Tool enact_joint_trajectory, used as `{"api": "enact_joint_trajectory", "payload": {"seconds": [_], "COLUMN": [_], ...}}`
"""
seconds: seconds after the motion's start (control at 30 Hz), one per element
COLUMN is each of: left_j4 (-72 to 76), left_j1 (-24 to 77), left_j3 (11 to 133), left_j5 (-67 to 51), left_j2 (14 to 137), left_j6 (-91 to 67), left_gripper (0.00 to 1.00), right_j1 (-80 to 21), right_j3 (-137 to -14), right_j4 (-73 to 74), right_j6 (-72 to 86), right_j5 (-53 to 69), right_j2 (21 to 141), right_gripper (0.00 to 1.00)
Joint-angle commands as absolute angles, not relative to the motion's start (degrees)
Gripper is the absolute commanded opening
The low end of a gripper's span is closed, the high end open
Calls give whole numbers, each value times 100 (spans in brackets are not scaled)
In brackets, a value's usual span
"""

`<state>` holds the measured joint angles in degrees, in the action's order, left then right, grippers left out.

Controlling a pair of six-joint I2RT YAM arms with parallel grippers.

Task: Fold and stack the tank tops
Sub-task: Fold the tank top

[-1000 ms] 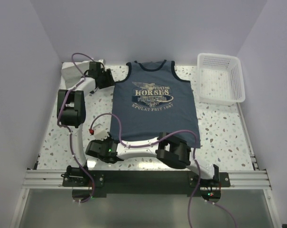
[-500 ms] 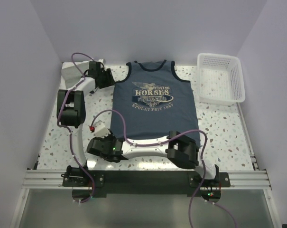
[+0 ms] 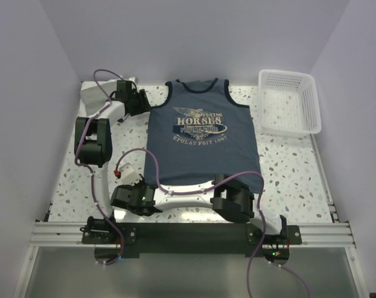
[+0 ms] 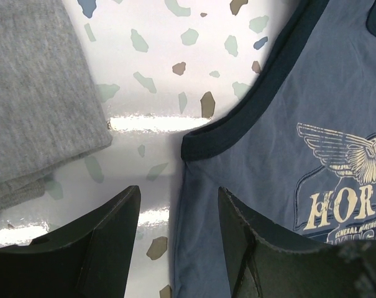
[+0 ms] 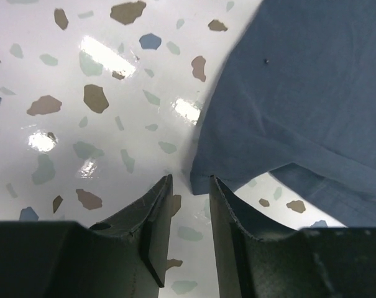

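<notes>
The navy tank top (image 3: 202,133) with the white "HORSES" print lies spread flat mid-table. The grey tank top (image 3: 89,94) lies folded at the back left, and it fills the upper left of the left wrist view (image 4: 38,93). My left gripper (image 3: 141,105) is open, and its fingers straddle the navy top's left side edge (image 4: 194,186) just below the dark-trimmed armhole. My right gripper (image 3: 147,189) is at the navy top's near left hem corner (image 5: 219,167). Its jaws stand narrowly apart, with the corner right at their tips (image 5: 191,180) and not pinched.
A white plastic mesh basket (image 3: 288,102) stands at the back right. The right arm's elbow (image 3: 234,198) and purple cable lie over the navy top's near hem. White walls close in the left, back and right sides of the speckled table (image 3: 287,174).
The right arm's elbow swung right and then back left. Its gripper shifted slightly toward the near left, staying by the hem corner. The left arm and both tops have not moved.
</notes>
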<state>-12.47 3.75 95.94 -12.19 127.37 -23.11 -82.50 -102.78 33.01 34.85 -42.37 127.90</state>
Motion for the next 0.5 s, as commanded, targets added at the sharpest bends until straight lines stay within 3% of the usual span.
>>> {"api": "enact_joint_trajectory", "payload": {"seconds": [0.0,0.47], "left_j4": [-1028,-1020], "left_j1": [316,299], "left_j3": [9694,9712], "left_j5": [-1336,-1371], "left_j2": [12472,12498], "left_j6": [-2347,-2382], "left_gripper": [58,58], "right_j1": [-8235,-7963], "right_j3": [-10599,-10503], "right_j4": [3621,3499], "right_j6": [3612,3630], "right_j5": [-4210,-3798], "right_j2": [12946,13140], "right_gripper": [38,41]}}
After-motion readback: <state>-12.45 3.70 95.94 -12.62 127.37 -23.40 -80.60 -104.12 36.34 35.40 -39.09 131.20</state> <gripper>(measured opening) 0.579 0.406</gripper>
